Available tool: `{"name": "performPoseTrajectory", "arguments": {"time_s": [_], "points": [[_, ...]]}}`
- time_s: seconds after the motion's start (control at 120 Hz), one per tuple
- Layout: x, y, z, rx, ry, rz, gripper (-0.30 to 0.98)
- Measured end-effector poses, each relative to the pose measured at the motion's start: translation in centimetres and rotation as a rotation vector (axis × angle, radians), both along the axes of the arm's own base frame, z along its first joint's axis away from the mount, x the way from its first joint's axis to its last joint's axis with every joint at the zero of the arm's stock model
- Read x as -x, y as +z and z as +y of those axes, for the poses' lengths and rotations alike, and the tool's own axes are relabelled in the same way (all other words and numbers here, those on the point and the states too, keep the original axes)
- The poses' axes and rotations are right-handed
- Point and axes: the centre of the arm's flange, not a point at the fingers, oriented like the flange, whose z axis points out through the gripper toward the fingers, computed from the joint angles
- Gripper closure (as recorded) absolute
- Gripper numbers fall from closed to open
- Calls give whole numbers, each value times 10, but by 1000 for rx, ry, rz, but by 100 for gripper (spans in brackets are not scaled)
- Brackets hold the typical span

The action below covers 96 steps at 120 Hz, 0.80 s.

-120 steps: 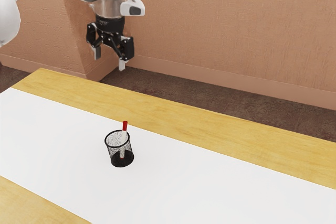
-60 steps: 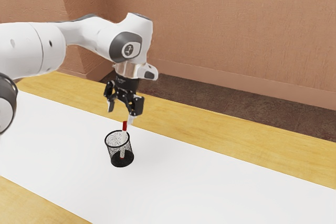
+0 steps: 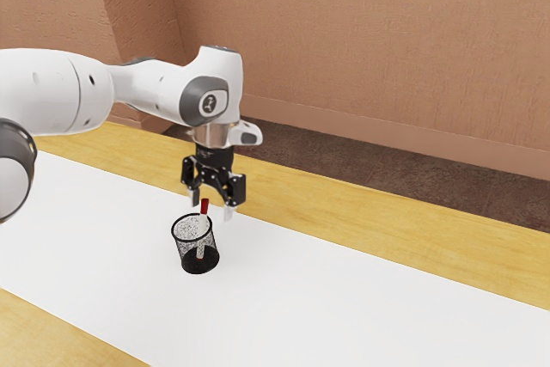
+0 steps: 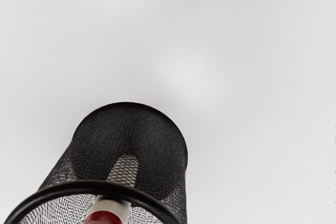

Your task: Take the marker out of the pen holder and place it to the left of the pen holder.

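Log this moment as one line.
gripper: open, above holder | marker: in holder, red end up past rim, not grasped | holder: upright on white surface | placing: not yet done

White arm, dark-grey joint rings, black gripper linkage, pale tips on the fingers [image 3: 229, 211].

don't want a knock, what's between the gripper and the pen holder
The upper part of the marker, red end up, sticks out of the pen holder toward the gripper, in the exterior view.
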Motion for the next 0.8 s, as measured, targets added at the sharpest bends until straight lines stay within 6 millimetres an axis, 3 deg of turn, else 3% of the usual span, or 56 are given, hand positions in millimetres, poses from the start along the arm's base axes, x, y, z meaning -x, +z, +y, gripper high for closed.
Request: {"name": "performPoseTrajectory", "arguments": {"time_s": [0.317, 0.483, 0.8], "points": [[-7, 7, 14, -57, -29, -64, 12], [2, 2, 24, -64, -21, -51, 23], [5, 2, 9, -59, -45, -54, 33]]}}
